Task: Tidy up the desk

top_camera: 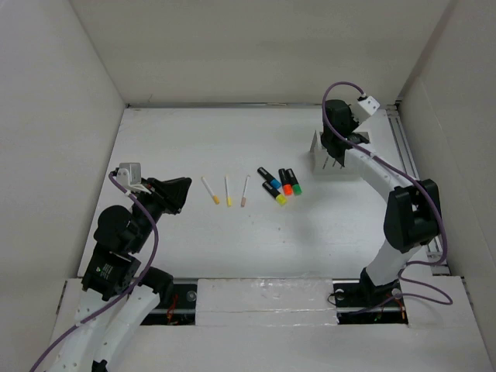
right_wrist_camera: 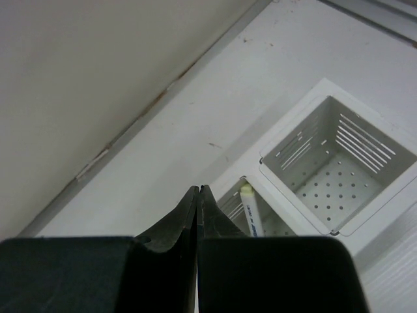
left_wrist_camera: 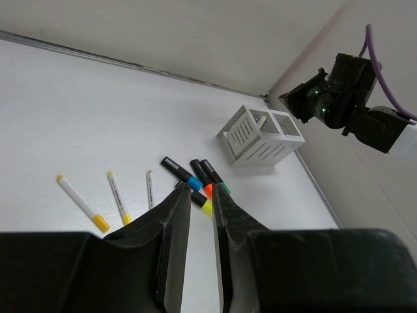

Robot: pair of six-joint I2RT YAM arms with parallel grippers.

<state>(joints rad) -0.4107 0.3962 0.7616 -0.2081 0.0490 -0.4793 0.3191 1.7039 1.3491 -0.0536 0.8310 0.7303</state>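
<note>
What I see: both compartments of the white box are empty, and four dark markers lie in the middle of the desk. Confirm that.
One thing is wrong. Only one compartment of the box is empty. The other holds a pen, as the right wrist view shows. The four dark markers do lie in the middle of the desk.

Three white pens (top_camera: 228,191), four black markers (top_camera: 285,180), slotted white box (left_wrist_camera: 251,140) with perhaps a pen (right_wrist_camera: 250,208) inside

Overhead cam looks down from behind; both wrist cams (right far closer) face the white slotted plastic box (left_wrist_camera: 260,149).
</note>
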